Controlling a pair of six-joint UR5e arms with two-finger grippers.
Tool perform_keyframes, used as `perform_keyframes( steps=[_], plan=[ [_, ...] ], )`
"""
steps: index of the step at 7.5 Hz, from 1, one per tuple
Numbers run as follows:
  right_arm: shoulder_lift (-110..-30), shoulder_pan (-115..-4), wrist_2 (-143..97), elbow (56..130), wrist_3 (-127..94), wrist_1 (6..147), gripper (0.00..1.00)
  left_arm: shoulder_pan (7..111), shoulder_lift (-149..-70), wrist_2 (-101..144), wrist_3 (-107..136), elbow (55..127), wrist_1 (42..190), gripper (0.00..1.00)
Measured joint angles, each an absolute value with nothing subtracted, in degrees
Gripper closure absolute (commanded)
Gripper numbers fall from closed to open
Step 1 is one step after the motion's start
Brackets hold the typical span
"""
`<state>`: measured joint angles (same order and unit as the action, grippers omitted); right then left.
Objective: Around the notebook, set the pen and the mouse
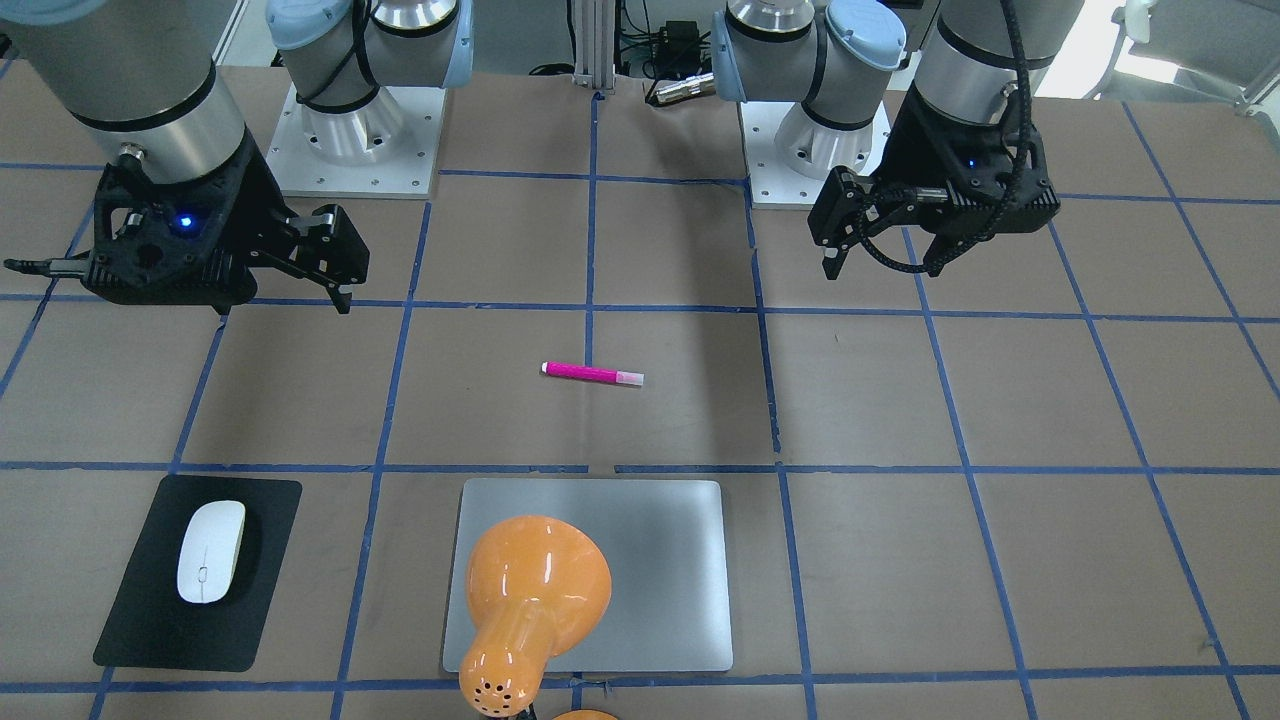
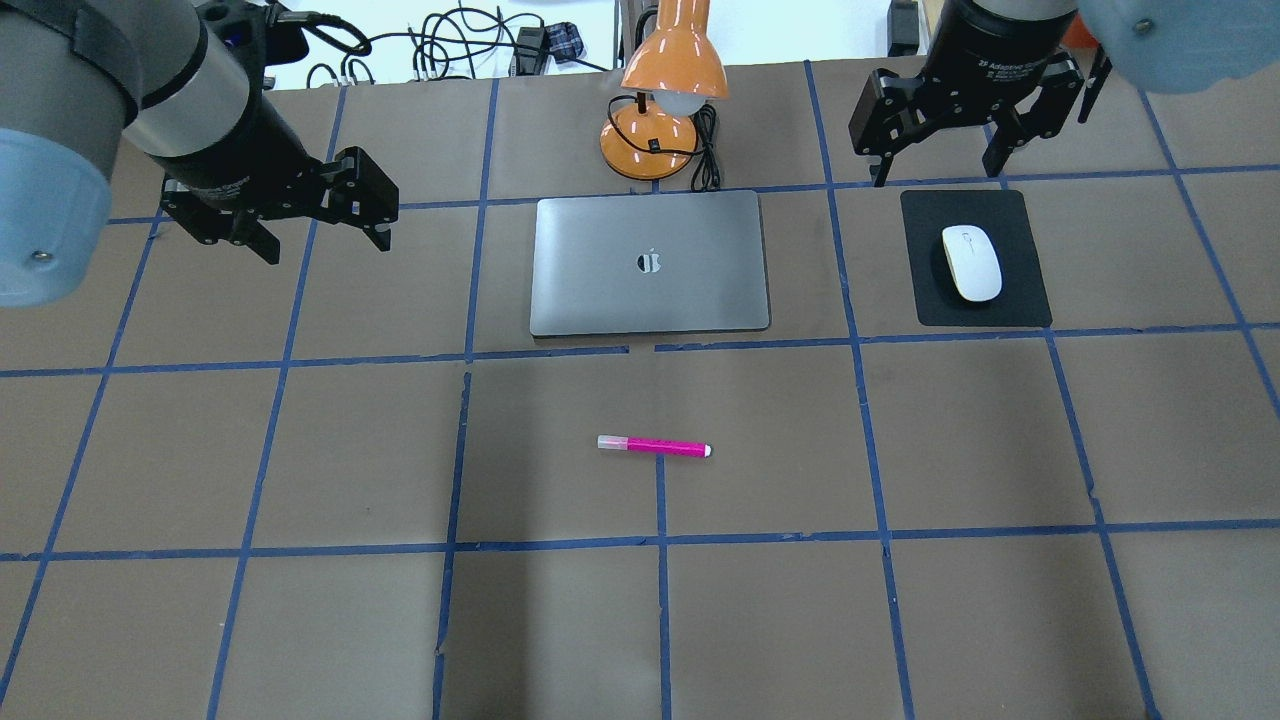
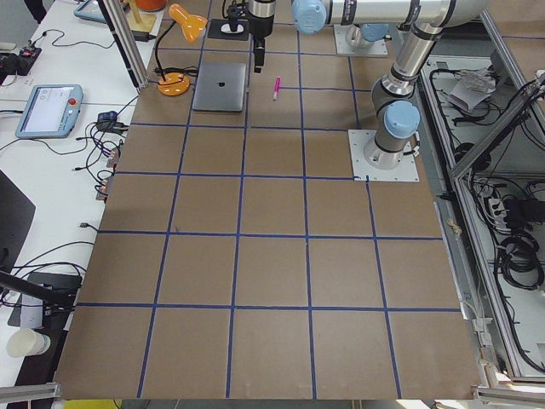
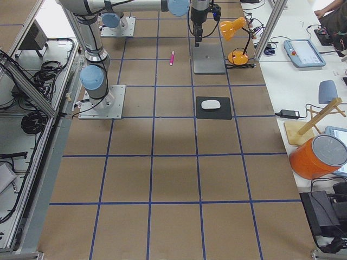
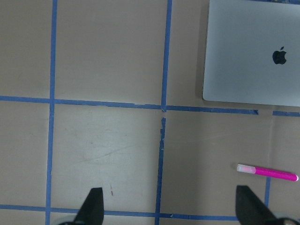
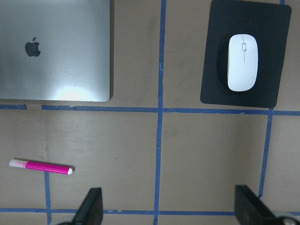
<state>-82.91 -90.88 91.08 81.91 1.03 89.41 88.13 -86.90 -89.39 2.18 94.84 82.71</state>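
We see the magenta pen [image 2: 655,446], pale pink at one end, lying mid-frame below the silver notebook [image 2: 650,262]. The white oval mouse [image 2: 971,262] sits on a black pad [image 2: 1020,300] at the upper right. The left gripper [image 2: 327,240] and the right gripper [image 2: 935,172] both hover with fingers spread wide.

Seen from overhead, the closed silver notebook [image 2: 650,300] is flanked by the white mouse [image 2: 971,262] at 3 o'clock and the magenta pen [image 2: 655,446] at 6 o'clock.

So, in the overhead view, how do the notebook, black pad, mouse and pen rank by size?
1. notebook, clearly the largest
2. pad
3. mouse
4. pen, longer than the mouse but far slimmer, so it covers less area
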Motion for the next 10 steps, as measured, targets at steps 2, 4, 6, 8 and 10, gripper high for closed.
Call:
perform_keyframes(
  steps=[2, 4, 6, 8, 10],
  plan=[
    [-82.8, -90.9, 91.2, 81.9, 1.0, 89.6, 0.00, 87.8, -86.8, -89.3, 2.1, 94.8, 82.8, 0.00],
    [-82.6, -90.8, 91.2, 82.0, 0.9, 89.5, 0.00, 87.4, -86.6, -89.2, 2.1, 94.8, 82.8, 0.00],
    [-82.4, -90.5, 91.1, 82.1, 0.9, 89.3, 0.00, 87.3, -86.6, -89.2, 2.1, 94.8, 82.9, 0.00],
    [-82.5, -90.4, 91.1, 82.1, 0.9, 89.2, 0.00, 87.3, -86.5, -89.2, 2.1, 94.8, 82.9, 0.00],
    [-82.7, -90.4, 90.9, 82.1, 0.9, 89.3, 0.00, 87.3, -86.5, -89.2, 2.1, 94.8, 82.9, 0.00]
  ],
)
